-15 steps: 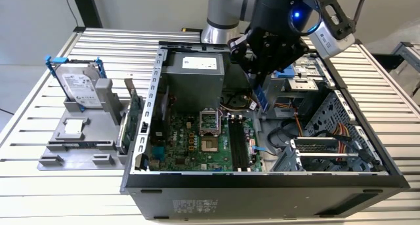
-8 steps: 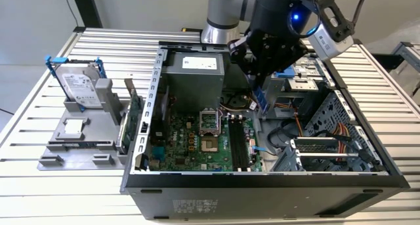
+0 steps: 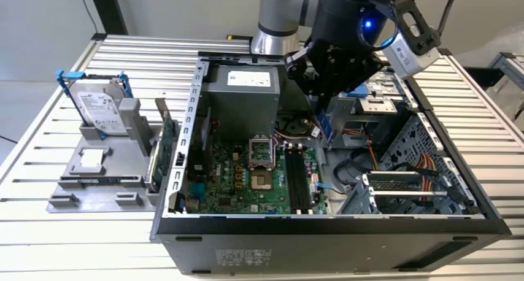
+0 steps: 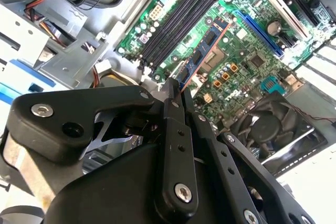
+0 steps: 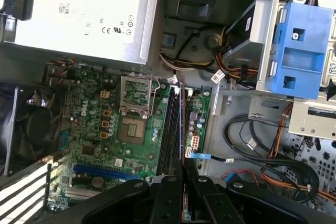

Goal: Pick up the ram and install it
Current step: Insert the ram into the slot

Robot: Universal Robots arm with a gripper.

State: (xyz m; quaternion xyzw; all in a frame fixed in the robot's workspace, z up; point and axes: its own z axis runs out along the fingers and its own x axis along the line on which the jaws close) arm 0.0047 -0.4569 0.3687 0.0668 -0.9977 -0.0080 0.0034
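Observation:
My gripper (image 3: 326, 103) hangs inside the open computer case and is shut on the ram (image 3: 328, 127), which points down from the fingers toward the motherboard. In the second wrist view the ram (image 4: 202, 51) is a narrow stick with black chips, reaching out from between the black fingertips (image 4: 170, 90). Seen edge-on in the first wrist view, the ram (image 5: 181, 129) is a thin line over the black memory slots (image 5: 170, 129). Those slots (image 3: 296, 177) lie just below and to the exterior view's left of the stick. I cannot tell whether the stick touches a slot.
The power supply (image 3: 242, 94) sits behind the motherboard (image 3: 237, 183), with the CPU socket (image 3: 260, 164) beside the slots. Orange and black cables (image 3: 393, 164) and a drive cage (image 3: 385, 103) crowd the right. Outside the case, a grey fixture (image 3: 98, 170) holds a hard drive (image 3: 102, 106) and an expansion card (image 3: 166, 149).

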